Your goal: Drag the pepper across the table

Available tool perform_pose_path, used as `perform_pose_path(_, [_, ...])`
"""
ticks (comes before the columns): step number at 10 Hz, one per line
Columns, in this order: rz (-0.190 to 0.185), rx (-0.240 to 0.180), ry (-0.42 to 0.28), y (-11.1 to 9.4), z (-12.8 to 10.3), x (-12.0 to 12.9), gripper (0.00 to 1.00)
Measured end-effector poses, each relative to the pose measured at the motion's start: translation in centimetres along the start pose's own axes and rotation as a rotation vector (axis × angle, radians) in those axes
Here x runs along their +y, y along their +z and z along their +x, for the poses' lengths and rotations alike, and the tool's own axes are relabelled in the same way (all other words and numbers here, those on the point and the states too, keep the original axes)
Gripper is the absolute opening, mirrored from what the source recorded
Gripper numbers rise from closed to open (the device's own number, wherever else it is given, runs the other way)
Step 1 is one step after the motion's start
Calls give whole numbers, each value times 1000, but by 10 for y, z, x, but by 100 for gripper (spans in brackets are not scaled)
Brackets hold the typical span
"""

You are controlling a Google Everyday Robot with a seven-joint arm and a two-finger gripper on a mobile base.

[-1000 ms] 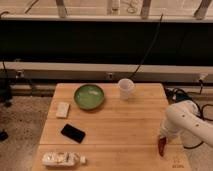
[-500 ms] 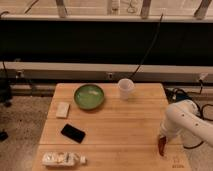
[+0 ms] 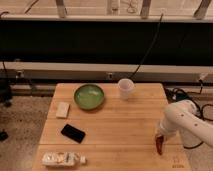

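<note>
Camera view, looking down at the table (image 3: 125, 125), pale wood strips, filling the lower half. White robot arm (image 3: 187, 122) coming in from 3 o'clock, bending down toward the table's 5 o'clock corner. Gripper (image 3: 159, 138) low over the wood at the end of that arm, near the right edge. Pepper (image 3: 159, 145), small, slim and dark red, standing almost upright right under the gripper, its tip down on or just above the wood; cannot tell which. Pincer clenched, grasping the pepper. Green bowl (image 3: 89, 96) at about 11 o'clock on the table, round and shallow. White cup (image 3: 125, 88) just to the right of the bowl, at about 12 o'clock, near the back edge, apart from the bowl. Small pale block (image 3: 62, 109) at 9 o'clock, near the left edge, beside the bowl but not touching. Black phone (image 3: 73, 133) lying flat at about 8 o'clock, tilted a little. Clear plastic bottle (image 3: 62, 159) lying on its side at 7 o'clock, along the front edge, below the phone. All of these well apart from the pepper and gripper. Dark wall panel behind the table, with a black cable (image 3: 148, 47) hanging down across it toward the cup.
</note>
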Motion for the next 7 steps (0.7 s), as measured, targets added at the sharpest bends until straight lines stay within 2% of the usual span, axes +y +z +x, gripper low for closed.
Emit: perform_pose_path(7, [71, 65, -20, 5, 25, -19, 0])
